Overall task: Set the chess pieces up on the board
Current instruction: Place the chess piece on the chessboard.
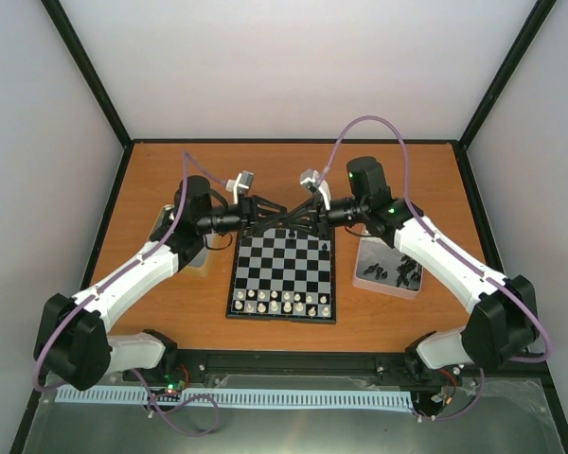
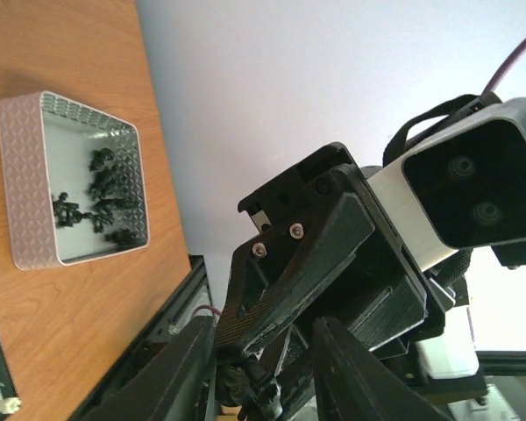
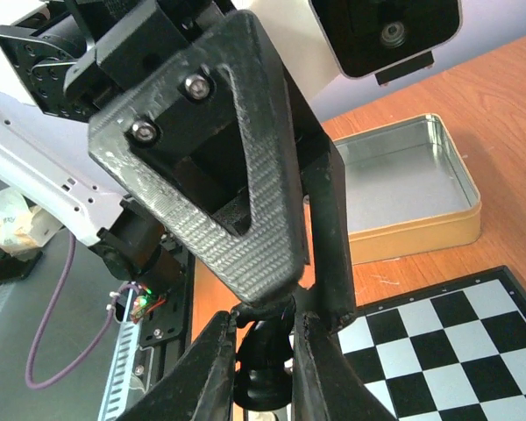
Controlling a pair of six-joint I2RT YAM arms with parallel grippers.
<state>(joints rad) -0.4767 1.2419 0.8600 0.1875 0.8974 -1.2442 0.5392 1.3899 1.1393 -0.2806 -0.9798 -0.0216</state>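
The board point(image 1: 282, 270) lies mid-table, with whitish chess pieces point(image 1: 282, 303) on its two near rows. Both grippers meet tip to tip above its far edge. My right gripper point(image 3: 265, 368) is shut on a black chess piece point(image 3: 265, 377), held base down. My left gripper point(image 2: 263, 377) is open; its fingers point(image 3: 254, 219) reach over the top of that piece and straddle the right gripper's tip. The piece also shows in the left wrist view point(image 2: 245, 379), close to one left finger. In the top view the left gripper point(image 1: 268, 216) and the right gripper point(image 1: 301, 219) nearly touch.
A pale tray point(image 1: 390, 284) with several black pieces stands right of the board; it also shows in the left wrist view point(image 2: 22, 175). A gold tin point(image 3: 421, 219) stands left of the board, partly under the left arm point(image 1: 197, 260). Black frame rails border the table.
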